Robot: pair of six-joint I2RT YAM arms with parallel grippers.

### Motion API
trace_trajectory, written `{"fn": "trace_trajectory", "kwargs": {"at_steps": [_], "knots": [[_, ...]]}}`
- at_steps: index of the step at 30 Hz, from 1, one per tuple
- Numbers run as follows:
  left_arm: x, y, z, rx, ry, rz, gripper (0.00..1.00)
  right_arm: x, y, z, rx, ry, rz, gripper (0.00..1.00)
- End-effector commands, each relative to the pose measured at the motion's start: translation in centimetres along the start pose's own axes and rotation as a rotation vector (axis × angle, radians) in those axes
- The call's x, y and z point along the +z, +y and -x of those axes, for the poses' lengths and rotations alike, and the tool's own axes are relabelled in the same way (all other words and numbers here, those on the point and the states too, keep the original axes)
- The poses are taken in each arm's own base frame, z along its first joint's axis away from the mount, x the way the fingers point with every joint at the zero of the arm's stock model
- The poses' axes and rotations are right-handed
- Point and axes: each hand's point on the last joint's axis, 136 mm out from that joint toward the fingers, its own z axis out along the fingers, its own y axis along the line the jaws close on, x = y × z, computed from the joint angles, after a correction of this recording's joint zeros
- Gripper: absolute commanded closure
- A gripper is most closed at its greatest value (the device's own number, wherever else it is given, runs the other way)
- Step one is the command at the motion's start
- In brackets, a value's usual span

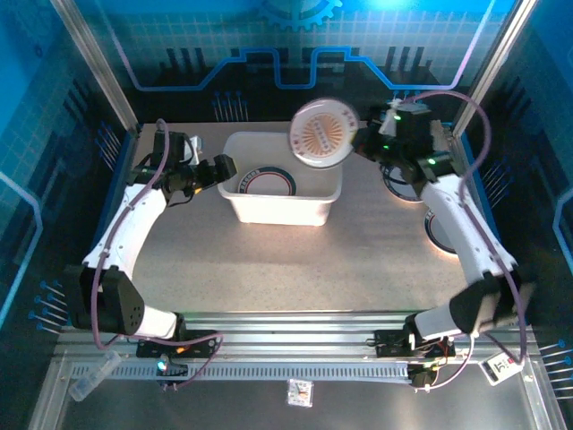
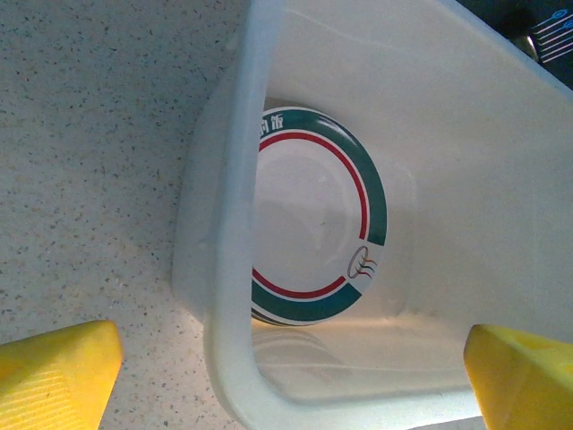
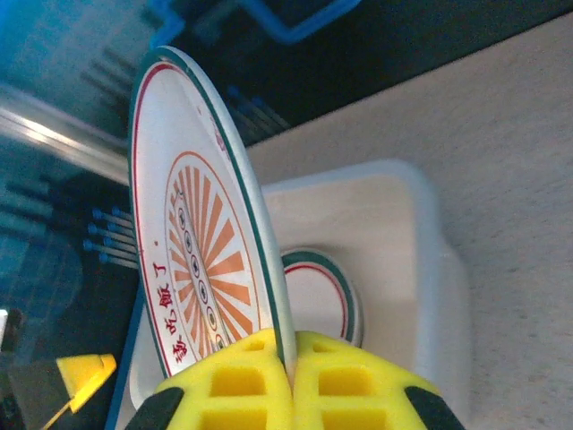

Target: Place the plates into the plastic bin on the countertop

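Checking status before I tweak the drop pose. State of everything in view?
sunburst plate: gripped on edge, held above the bin's right rear corner, not in yet
green-rimmed plate: lying flat in the bin
plastic bin: upright on the countertop
left gripper: open, empty, at the bin's left wall
right gripper: shut on the sunburst plate
two more plates: on the countertop, partly hidden by the right arm

plate [image 2: 313, 215] in bin [image 1: 269, 210], 2nd plate [image 1: 322, 133] above
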Motion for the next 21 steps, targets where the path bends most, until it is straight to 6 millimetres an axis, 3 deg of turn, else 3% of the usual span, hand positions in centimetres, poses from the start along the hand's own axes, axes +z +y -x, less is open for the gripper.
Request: {"fn": "trace_trajectory", "kwargs": {"at_steps": [1,5,10,16,21], "knots": [[-0.4,0.1,1.0,0.023,0.002,0.009,0.01,3.5,3.1,-1.2,-0.047,0.070,0.076,1.00],[-0.2,0.6,1.5,0.013,0.009,0.017,0.01,8.2,3.5,-3.9,-0.006,0.154,0.106,1.00],[-0.1,1.2,1.6,0.015,0.022,0.031,0.01,12.3,2.7,-7.6,0.035,0.269,0.098,1.00],[0.3,1.9,1.4,0.003,0.037,0.044,0.01,16.0,1.4,-10.6,0.104,0.349,0.101,1.00],[0.5,2.2,1.1,-0.003,0.047,0.050,0.01,18.0,0.5,-12.3,0.124,0.392,0.084,1.00]]}}
